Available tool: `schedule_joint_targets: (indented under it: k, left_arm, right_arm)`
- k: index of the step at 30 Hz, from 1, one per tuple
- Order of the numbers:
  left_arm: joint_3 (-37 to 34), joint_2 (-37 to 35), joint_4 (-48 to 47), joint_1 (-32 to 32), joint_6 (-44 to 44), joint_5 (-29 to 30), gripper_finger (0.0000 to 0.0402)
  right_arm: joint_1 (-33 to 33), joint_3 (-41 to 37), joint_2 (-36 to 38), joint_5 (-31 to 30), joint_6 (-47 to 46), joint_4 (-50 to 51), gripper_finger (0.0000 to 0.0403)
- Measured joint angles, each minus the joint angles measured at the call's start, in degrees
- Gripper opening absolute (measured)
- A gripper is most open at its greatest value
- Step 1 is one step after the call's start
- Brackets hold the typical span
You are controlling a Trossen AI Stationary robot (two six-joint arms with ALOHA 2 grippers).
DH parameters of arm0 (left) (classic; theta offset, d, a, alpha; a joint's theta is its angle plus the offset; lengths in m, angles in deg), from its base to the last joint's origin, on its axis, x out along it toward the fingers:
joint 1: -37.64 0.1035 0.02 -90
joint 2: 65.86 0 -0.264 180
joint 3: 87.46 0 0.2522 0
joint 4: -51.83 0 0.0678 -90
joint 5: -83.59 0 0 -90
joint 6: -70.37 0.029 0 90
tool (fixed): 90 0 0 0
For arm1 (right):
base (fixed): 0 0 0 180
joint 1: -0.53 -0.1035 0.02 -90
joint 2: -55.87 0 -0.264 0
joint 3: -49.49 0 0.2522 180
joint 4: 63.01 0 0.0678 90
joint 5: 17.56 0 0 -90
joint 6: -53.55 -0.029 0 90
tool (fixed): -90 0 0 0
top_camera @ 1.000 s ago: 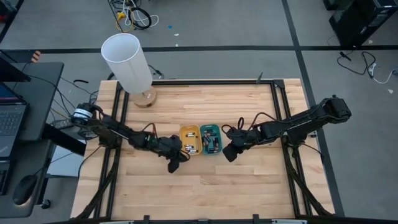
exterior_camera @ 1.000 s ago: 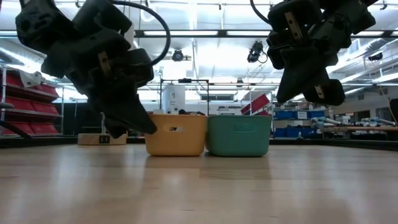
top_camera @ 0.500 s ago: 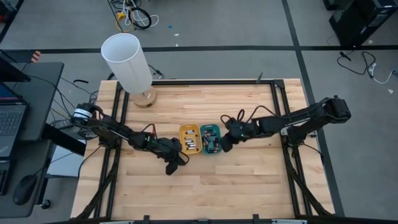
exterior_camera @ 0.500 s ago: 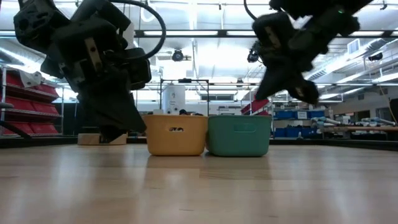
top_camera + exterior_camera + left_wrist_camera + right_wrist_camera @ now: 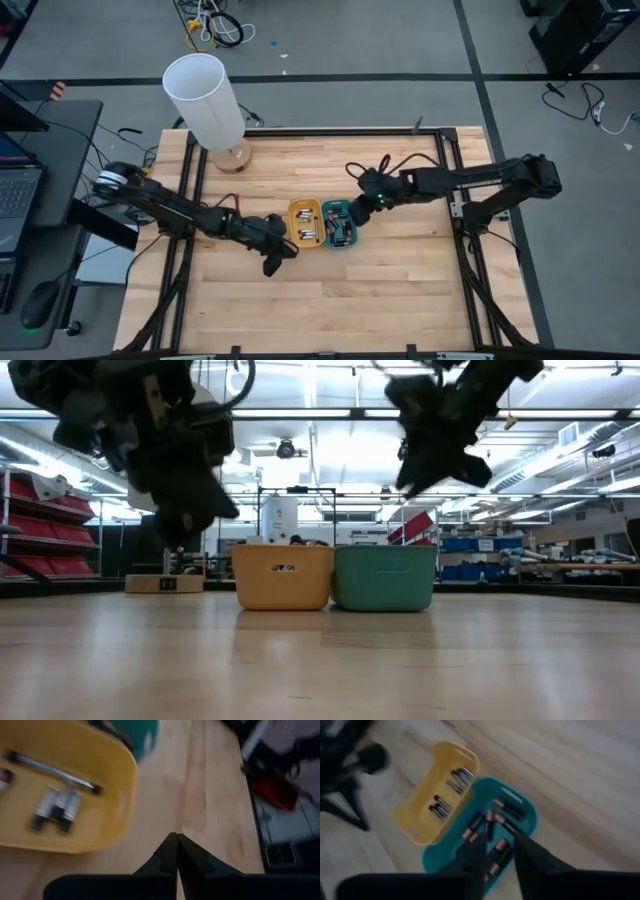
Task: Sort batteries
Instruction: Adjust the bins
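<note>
In the overhead view, 2 small trays sit side by side at the centre of the wooden table (image 5: 330, 300), touching: a yellow tray (image 5: 305, 223) on the left and a teal tray (image 5: 339, 222) on the right. The batteries (image 5: 492, 837) lie inside both, silvery cells in the yellow tray and dark, copper-tipped cells in the teal one, so each tray seems to collect 1 kind.

The right gripper (image 5: 368, 198) hangs over the upper right corner of the teal tray. Its wrist view shows the fingers (image 5: 532, 860) spread apart with nothing between them, pointing down at the teal tray's cells, probably to pick one up.

The left gripper (image 5: 272, 258) waits at lower left of the yellow tray, above bare wood, its fingers (image 5: 172, 852) pressed together and holding nothing.

A white cylinder (image 5: 205, 100) stands at the table's upper left.
</note>
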State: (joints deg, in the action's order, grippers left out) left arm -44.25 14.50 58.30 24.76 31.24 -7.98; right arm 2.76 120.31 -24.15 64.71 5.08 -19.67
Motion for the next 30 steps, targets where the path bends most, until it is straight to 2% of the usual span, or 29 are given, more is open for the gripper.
schedule_joint_targets:
  k: [5,7,10,17,26,30]
  left_arm:
    - [0.00,-9.03,-5.99,2.04,-1.41,4.48,0.0015]
    - [0.04,-12.74,-8.43,2.65,-0.36,6.19,0.0015]
    - [0.10,-17.03,-12.24,3.50,1.48,7.59,0.0015]
    - [-0.02,-21.26,-23.80,4.32,2.77,8.02,0.0015]
    - [0.00,-21.14,-24.98,4.32,4.14,8.40,0.0015]
    - [0.00,-21.11,-25.08,4.32,4.36,8.50,0.0015]
  right_arm:
    - [1.62,0.80,-7.60,4.70,-7.58,5.48,0.0175]
    - [1.75,1.61,-10.85,7.35,-8.58,7.14,0.0192]
    - [1.23,3.40,-14.11,8.02,-7.60,7.31,0.0197]
    - [1.00,8.65,-18.53,7.28,-7.08,8.51,0.0174]
    - [1.53,9.57,-21.11,7.95,-9.89,13.75,0.0086]
    - [0.87,9.57,-19.88,6.90,-10.35,15.33,0.0069]
